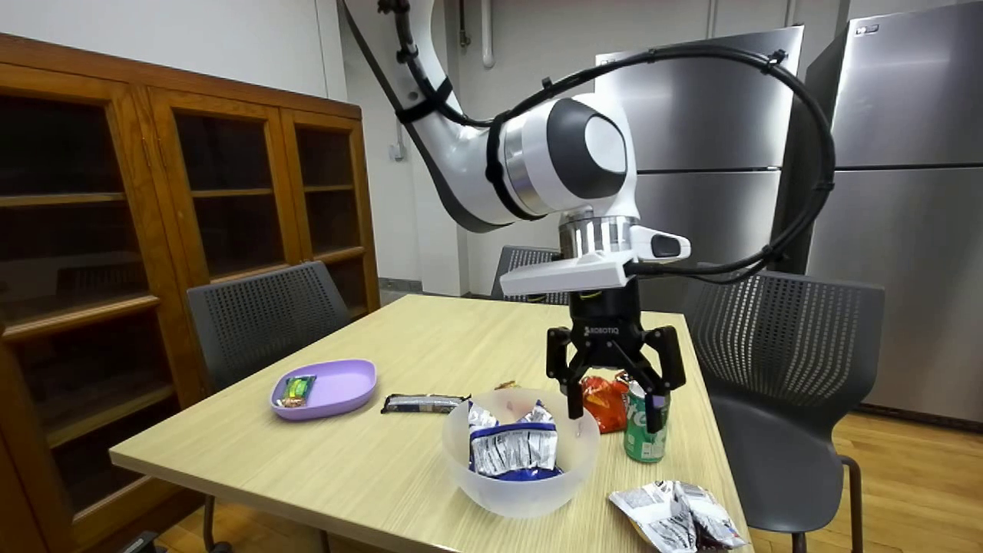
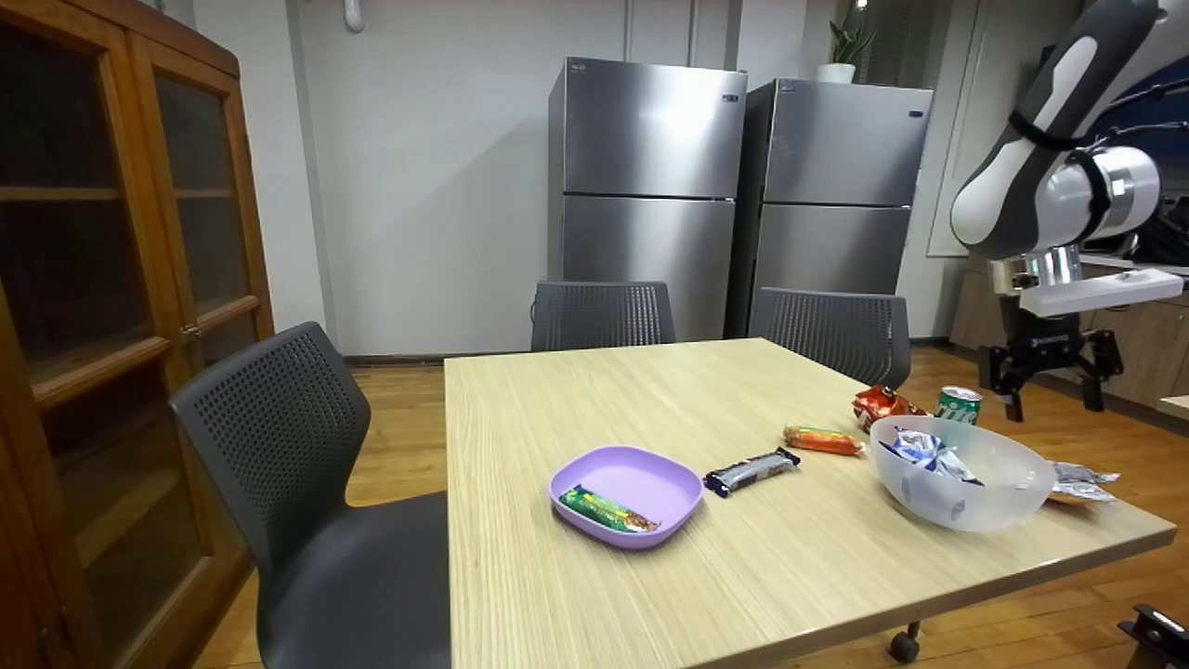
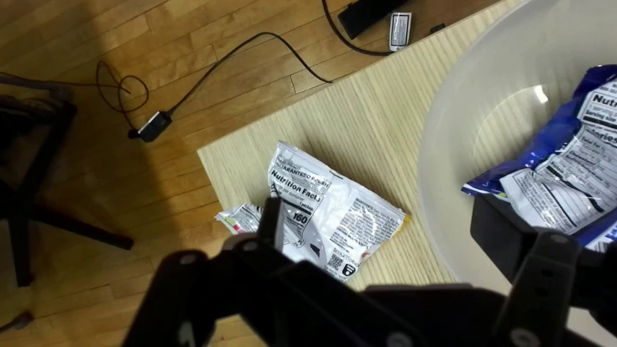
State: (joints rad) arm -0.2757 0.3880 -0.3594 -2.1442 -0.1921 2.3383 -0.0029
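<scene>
Hovering in exterior view: my end effector (image 1: 614, 413), jaws spread wide, nothing gripped. Bowl (image 1: 522, 499) just beside and below it, walls likely keeping blue packet (image 1: 513, 453) inside. Green can (image 1: 643, 438) upright behind my jaws, on own base. In exterior view: purple plate (image 2: 641, 469) well apart from my end effector, raised rim probably stopping green bar (image 2: 608, 509) sliding off. In wrist view: silver packet (image 3: 332, 212) below my jaws, loose on table (image 3: 366, 125) near corner, presumably kept by own weight.

The snack bags (image 3: 359, 217) look glossy, the bowl (image 1: 514, 499) frosted plastic, the fingers (image 3: 501, 236) matt.
</scene>
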